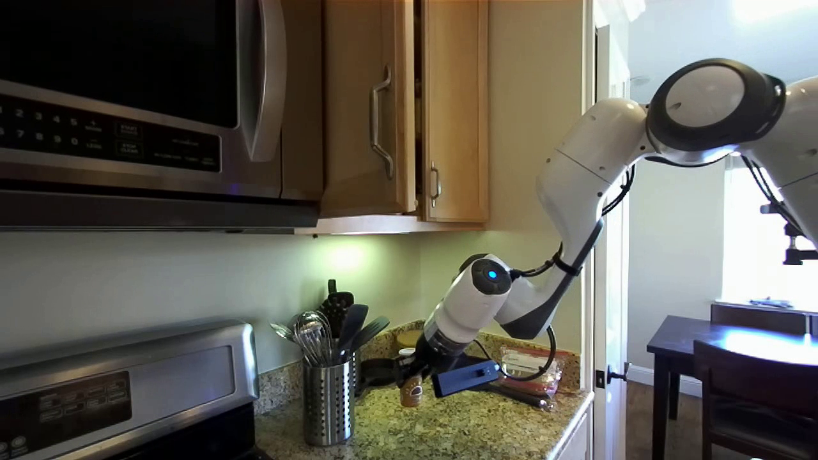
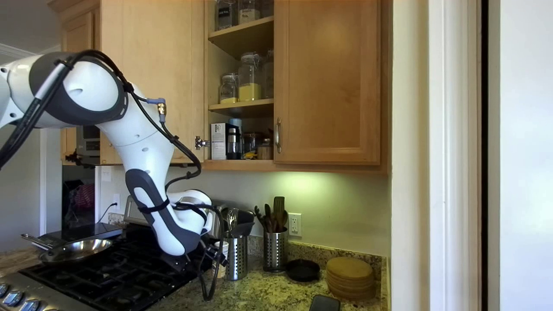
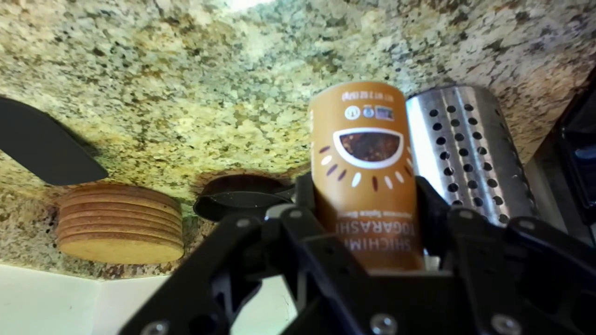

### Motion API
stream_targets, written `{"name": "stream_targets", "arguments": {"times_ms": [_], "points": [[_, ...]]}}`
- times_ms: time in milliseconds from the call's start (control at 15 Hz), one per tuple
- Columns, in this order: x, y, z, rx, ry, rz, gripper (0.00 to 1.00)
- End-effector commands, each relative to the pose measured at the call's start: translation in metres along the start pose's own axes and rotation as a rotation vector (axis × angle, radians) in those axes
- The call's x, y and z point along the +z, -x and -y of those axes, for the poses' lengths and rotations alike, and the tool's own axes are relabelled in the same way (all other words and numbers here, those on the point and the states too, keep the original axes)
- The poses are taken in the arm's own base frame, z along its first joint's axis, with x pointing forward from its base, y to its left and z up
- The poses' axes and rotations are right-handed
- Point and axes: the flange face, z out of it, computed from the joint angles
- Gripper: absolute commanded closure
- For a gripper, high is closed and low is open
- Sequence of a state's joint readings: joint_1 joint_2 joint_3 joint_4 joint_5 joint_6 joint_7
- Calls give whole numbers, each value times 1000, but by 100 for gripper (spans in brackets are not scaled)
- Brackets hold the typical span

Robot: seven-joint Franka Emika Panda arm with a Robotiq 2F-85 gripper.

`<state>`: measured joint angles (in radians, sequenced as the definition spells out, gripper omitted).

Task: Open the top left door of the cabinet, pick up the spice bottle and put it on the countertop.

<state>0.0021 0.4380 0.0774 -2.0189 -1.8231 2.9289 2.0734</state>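
Note:
In the wrist view the orange-brown spice bottle [image 3: 368, 172] stands between both finger pads, with my gripper [image 3: 365, 193] shut on it; its label reads upside down there. An exterior view shows the bottle [image 1: 411, 392] roughly upright, low over the granite countertop [image 1: 396, 434]. Whether its base touches the slab I cannot tell. The cabinet's top left door [image 2: 173, 65] is swung wide, exposing shelves of the cabinet [image 2: 237, 164]. Its silver-handled front [image 1: 354, 128] appears in an exterior view. Part of the bottle is hidden behind the fingers.
A perforated steel utensil holder [image 1: 329, 406] stands close beside the bottle. Around it are a second holder [image 2: 275, 248], a small black pan [image 2: 302, 271], stacked wooden rounds [image 2: 351, 276], a plastic bag [image 1: 527, 367] and the stove [image 2: 108, 272]. The open door hangs above my gripper.

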Motion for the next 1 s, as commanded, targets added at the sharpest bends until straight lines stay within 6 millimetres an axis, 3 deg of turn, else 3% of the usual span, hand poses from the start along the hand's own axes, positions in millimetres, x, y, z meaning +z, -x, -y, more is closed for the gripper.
{"name": "stream_targets", "arguments": {"times_ms": [0, 467, 800, 867, 933], "points": [[22, 10, 6, 17, -18, -15, 73], [67, 44, 4, 1, 8, 8, 73], [84, 55, 3, -8, 30, 3, 73], [82, 57, 2, -17, 28, 36, 48], [83, 56, 3, -18, 30, 29, 73]]}}
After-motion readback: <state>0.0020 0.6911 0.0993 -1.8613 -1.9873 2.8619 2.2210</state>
